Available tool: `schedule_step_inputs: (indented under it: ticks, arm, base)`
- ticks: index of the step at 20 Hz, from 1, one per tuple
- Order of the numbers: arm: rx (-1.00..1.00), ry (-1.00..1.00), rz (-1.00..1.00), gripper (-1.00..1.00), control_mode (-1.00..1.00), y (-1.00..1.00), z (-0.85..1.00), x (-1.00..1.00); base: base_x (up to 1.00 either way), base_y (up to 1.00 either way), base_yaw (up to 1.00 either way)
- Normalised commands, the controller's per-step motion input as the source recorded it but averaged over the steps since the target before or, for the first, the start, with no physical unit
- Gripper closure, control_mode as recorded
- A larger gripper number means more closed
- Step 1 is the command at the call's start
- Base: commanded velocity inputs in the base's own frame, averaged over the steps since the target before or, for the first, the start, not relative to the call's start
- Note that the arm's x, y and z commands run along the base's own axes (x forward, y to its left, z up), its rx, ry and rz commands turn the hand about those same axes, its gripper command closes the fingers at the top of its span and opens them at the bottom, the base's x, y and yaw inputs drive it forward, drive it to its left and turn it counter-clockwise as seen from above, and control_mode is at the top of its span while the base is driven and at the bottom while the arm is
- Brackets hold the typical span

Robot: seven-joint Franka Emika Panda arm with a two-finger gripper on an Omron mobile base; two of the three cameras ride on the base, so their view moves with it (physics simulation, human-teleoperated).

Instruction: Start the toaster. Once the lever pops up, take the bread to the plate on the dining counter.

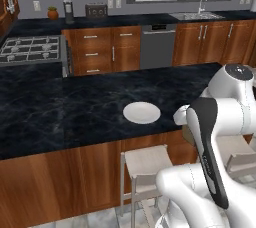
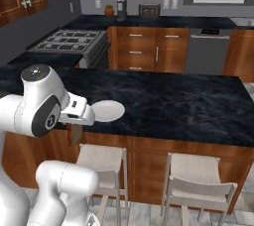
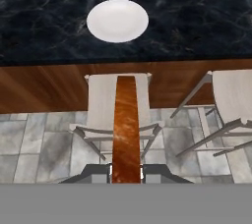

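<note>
**Bread held edge-on at the near side of the counter**

No brand, label or legible writing can be made out on any surface; the faint marks on the arm's dark panel are too small to be read.

The arm is folded low at the near edge of the counter (image 1: 60,112), with its wrist turned toward the plate (image 1: 142,112). In the right base view the end effector (image 2: 75,132) is seen just near of the counter edge, left of the plate, with the bread (image 2: 75,135) hanging below it as a thin brown slab. In the hand view the bread (image 3: 126,129) is seen edge-on as a long brown strip rising from between the two dark fingertips (image 3: 96,171), which are pressed against its two faces, so the slice is pinched.

The plate lies flat on the counter's black top near its near edge, bare. The bread is held apart from it, over a pale stool (image 3: 106,102) and the grey tiled floor (image 3: 34,144). A second stool (image 3: 231,105) stands to the right.

The toaster (image 1: 96,10) is seen far off on the back counter, beside a coffee machine (image 1: 68,10).
</note>
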Motion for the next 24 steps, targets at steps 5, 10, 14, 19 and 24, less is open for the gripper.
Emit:
schedule_step_inputs:
  ticks: [5, 10, 14, 19, 24]
  arm:
    - [0.00, 0.00, 0.00, 1.00, -1.00, 0.00, -0.08, 0.78]
    - [0.00, 0.00, 0.00, 1.00, -1.00, 0.00, -0.11, 0.97]
    - [0.01, 0.00, 0.01, 1.00, -1.00, 0.00, -0.05, 0.77]
    - [0.02, 0.00, 0.04, 1.00, -1.00, 0.00, -0.02, 0.70]
    - [0.05, -0.02, 0.17, 1.00, -1.00, 0.00, -0.08, 0.60]
  base:
    - [0.00, 0.00, 0.00]
    - [0.00, 0.00, 0.00]
    - [0.00, 0.00, 0.00]
    - [0.00, 0.00, 0.00]
    - [0.00, 0.00, 0.00]
